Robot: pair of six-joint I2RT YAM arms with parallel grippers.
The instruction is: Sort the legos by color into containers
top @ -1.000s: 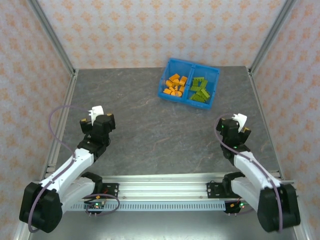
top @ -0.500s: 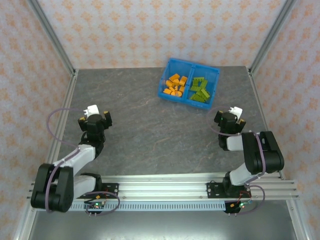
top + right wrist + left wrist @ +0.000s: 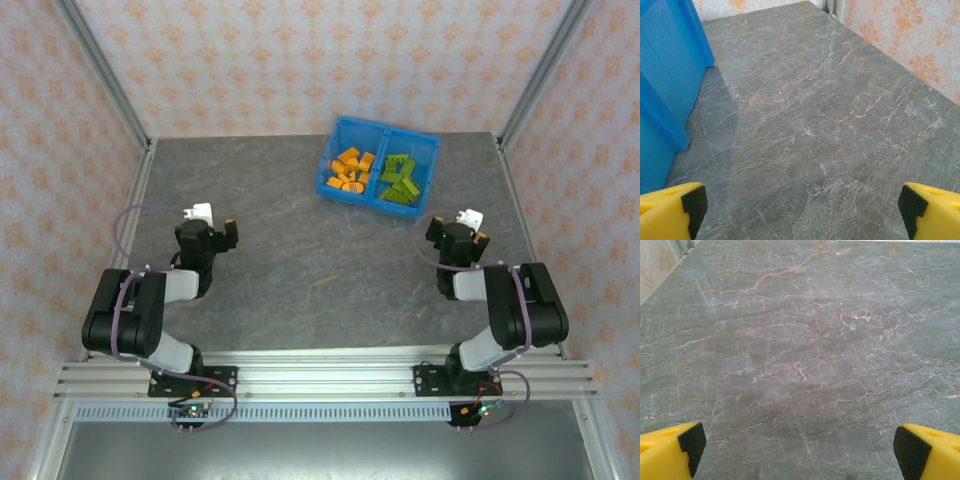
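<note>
Left gripper point(image 3: 215, 224) and right gripper point(image 3: 461, 226): jaws spread wide, nothing held, both low over grey marble-pattern table point(image 3: 300, 260), only the left well apart from bright blue rectangular plastic bin point(image 3: 388, 129). Small orange plastic bricks point(image 3: 350, 168) lie left of its dividing wall point(image 3: 379, 160), olive-green bricks point(image 3: 402, 178) right. Judgement: sorting complete; next move calls only for parking the arms.

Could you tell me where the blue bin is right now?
In the top view, the blue bin sits near the table's far edge, right of centre, beyond the right gripper.
</note>
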